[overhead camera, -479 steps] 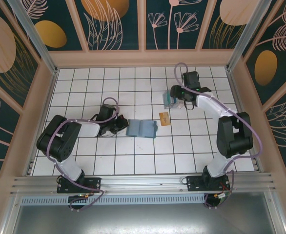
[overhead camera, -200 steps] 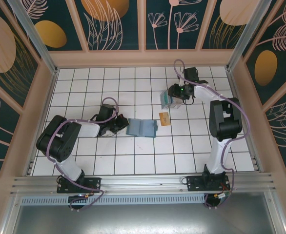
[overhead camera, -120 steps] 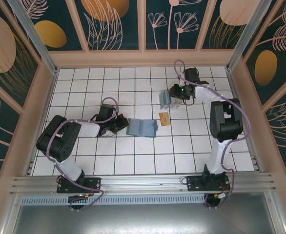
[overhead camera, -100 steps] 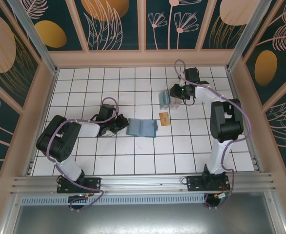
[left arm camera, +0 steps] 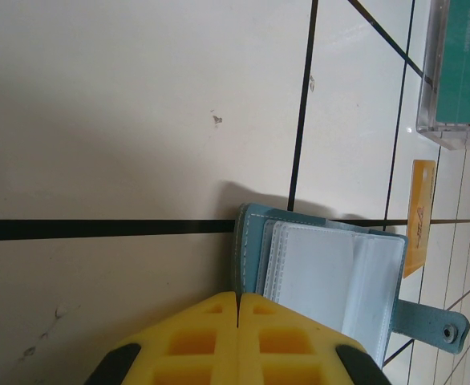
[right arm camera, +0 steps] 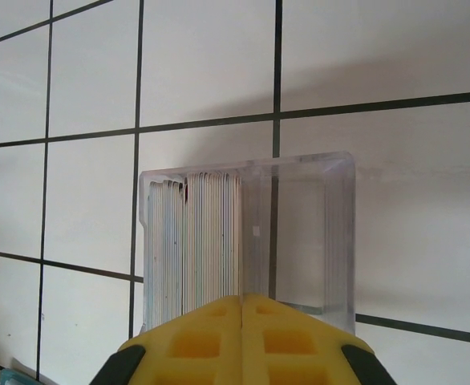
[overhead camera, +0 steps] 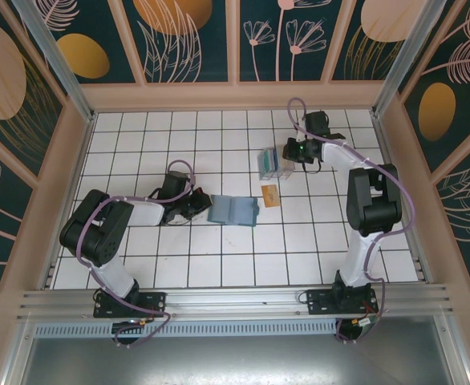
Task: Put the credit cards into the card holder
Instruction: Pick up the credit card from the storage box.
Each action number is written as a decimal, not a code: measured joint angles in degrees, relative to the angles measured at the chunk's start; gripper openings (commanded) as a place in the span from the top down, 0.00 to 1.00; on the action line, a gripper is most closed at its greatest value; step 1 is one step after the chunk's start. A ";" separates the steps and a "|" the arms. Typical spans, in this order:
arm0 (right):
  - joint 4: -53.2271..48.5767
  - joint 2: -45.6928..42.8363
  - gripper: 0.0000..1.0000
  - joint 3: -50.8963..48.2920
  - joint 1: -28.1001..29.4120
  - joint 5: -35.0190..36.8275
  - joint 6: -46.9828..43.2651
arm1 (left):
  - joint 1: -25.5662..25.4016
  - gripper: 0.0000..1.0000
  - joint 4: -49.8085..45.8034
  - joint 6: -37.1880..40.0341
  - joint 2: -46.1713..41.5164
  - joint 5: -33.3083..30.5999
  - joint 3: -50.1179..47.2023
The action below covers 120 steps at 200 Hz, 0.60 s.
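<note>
Against the earlier overhead frames, the clear box (overhead camera: pixel 269 163) sits slightly further left on the table (overhead camera: pixel 179 257), and the right gripper (overhead camera: pixel 293 151), then partly open, now has its jaws pressed together with nothing visible between them. It sits at the box's right side; whether it touches the wall cannot be told. The wallet, loose card and left arm are unchanged. Count: one wallet (overhead camera: pixel 233 211), lying open at mid-table with its pale pocket face up; one tan-orange card (overhead camera: pixel 271 195) flat just beside the wallet's far right corner; one box holding a stack of cards (right arm camera: pixel 195 241) on edge (number not countable). The left gripper (overhead camera: pixel 199 207) is closed on the wallet's left edge.
</note>
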 measured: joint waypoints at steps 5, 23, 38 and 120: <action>0.02 -0.09 1.00 0.00 0.00 0.20 0.00 | 0.00 1.00 0.00 0.02 0.00 0.00 0.00; 0.07 -0.63 1.00 -0.31 0.00 0.87 -0.02 | 0.00 1.00 0.00 0.02 0.00 -0.02 0.00; 0.07 -1.46 1.00 -0.59 0.00 1.75 -0.04 | 0.00 1.00 0.00 0.02 0.00 -0.02 0.00; 6.51 -23.39 1.00 -17.33 0.11 5.44 3.80 | 0.00 1.00 0.79 -0.68 0.55 -0.02 -0.02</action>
